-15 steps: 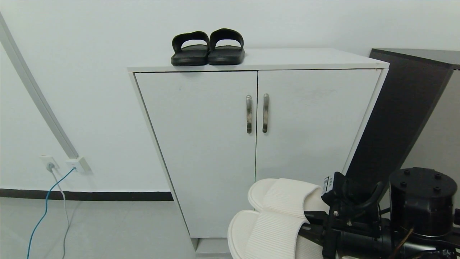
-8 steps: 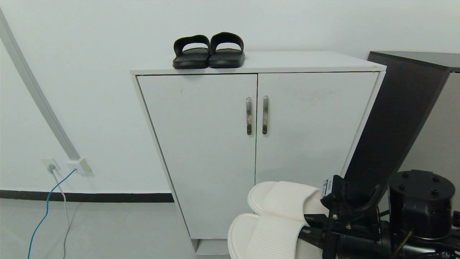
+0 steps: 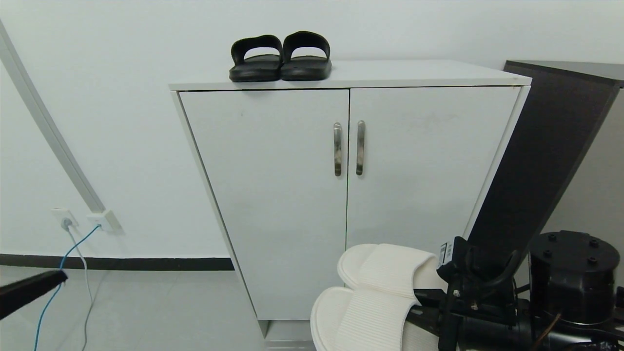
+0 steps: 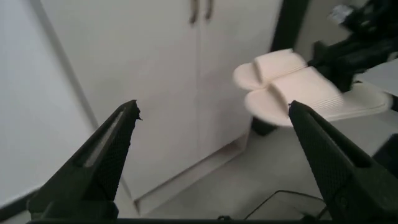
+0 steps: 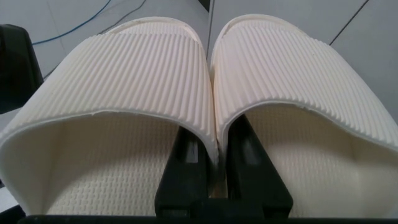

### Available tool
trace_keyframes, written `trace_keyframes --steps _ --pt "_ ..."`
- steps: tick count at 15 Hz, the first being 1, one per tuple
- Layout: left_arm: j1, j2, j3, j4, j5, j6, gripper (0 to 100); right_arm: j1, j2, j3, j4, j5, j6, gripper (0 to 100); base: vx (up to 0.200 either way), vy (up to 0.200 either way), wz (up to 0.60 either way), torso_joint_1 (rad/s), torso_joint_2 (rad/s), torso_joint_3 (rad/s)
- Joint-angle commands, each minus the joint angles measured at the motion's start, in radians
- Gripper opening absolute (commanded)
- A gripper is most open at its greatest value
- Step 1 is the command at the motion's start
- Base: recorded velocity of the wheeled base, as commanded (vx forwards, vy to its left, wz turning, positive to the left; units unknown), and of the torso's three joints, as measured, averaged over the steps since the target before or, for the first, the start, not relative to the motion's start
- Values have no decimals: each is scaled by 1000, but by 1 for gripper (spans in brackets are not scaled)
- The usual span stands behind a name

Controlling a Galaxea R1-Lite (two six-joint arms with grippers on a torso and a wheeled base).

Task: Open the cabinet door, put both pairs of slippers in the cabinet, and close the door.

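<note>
Both doors of the white cabinet (image 3: 273,195) are shut, and the main risk I see is a collision. The white slippers (image 3: 380,287) hang low at the lower right of the head view, close in front of the right-hand door (image 3: 429,165). If that door swings out, it will likely knock them. The hold looks thin too: the right pincer (image 5: 217,168) is pressed together on the pair, one finger inside each slipper, pinching the two adjoining inner walls between them. A jolt or a bump on the door edge could make the soft foam slide free or let one slipper sag out. The black slippers (image 3: 280,58) sit side by side on the cabinet top, upper centre of the frame, close to its front edge, so a hard tug on a handle (image 3: 337,148) might shake them off. The left pincer (image 4: 212,107) is spread wide and holds nothing, touching nothing, with the cabinet front ahead of it. I judge it is the one free to pull a door.
</note>
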Motion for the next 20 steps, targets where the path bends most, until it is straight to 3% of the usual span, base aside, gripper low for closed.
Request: trace_keyframes --steps 1,4,9,12,15,18,20 --pt "-107 262 -100 -91 -28 0 100 0 3 0 0 -1 -1 0 0 0 0 0 0 0" --pt "-210 471 -220 -174 -26 -7 100 -1 0 7 -2 -2 -1 0 0 0 0 0 0 0" --pt "-365 658 -418 -225 -28 -78 100 -1 3 7 -2 -4 -1 0 0 0 0 0 0 0" --pt "-464 787 -562 -228 -31 -141 100 -1 2 7 -2 -4 -1 0 0 0 0 0 0 0" --pt "-509 931 -646 -323 -34 -179 100 -1 2 10 -2 -4 -1 0 0 0 0 0 0 0" --pt "-555 1038 -749 -370 -35 -296 100 -1 5 11 -2 -4 -1 0 0 0 0 0 0 0" --pt "-558 1080 -784 -372 -32 -313 100 0 3 11 -2 -4 -1 0 0 0 0 0 0 0"
